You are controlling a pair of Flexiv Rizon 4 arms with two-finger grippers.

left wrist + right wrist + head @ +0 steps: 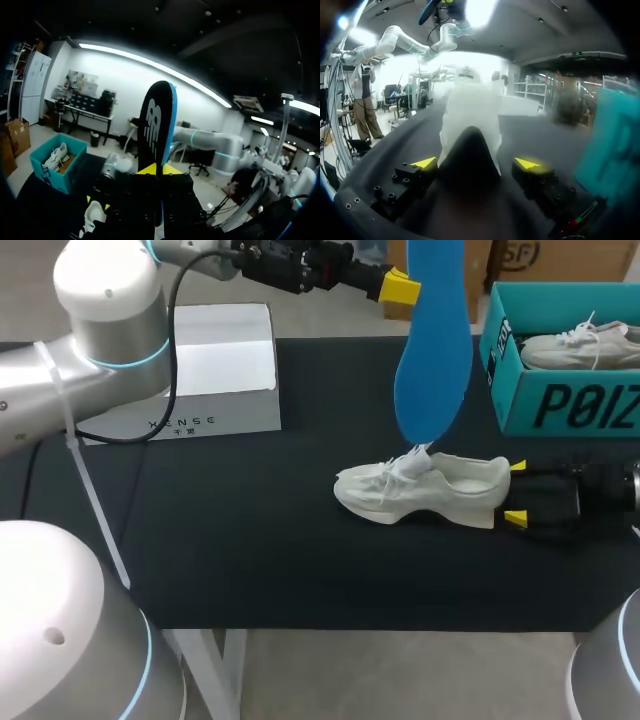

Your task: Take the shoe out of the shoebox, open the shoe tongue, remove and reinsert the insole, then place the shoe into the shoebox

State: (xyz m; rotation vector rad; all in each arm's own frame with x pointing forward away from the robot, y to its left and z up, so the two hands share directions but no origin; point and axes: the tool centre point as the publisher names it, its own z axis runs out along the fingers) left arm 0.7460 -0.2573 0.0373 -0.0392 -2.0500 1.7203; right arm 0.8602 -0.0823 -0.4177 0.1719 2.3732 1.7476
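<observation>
A white shoe (420, 490) lies on its sole in the middle of the black table, toe to the left. My right gripper (516, 493) is at its heel, open, with one yellow tip on each side. In the right wrist view the heel (470, 145) fills the gap between the fingers of the right gripper (476, 163). High over the table's back, my left gripper (400, 287) is shut on the side edge of a blue insole (433, 350), which hangs down above the shoe. The left wrist view shows the insole (157, 125) upright in the left gripper (159, 170).
A teal shoebox (560, 405) stands at the back right with a second white shoe (580, 345) inside. A white box (215, 370) sits at the back left. The black table's front edge (350, 625) is near.
</observation>
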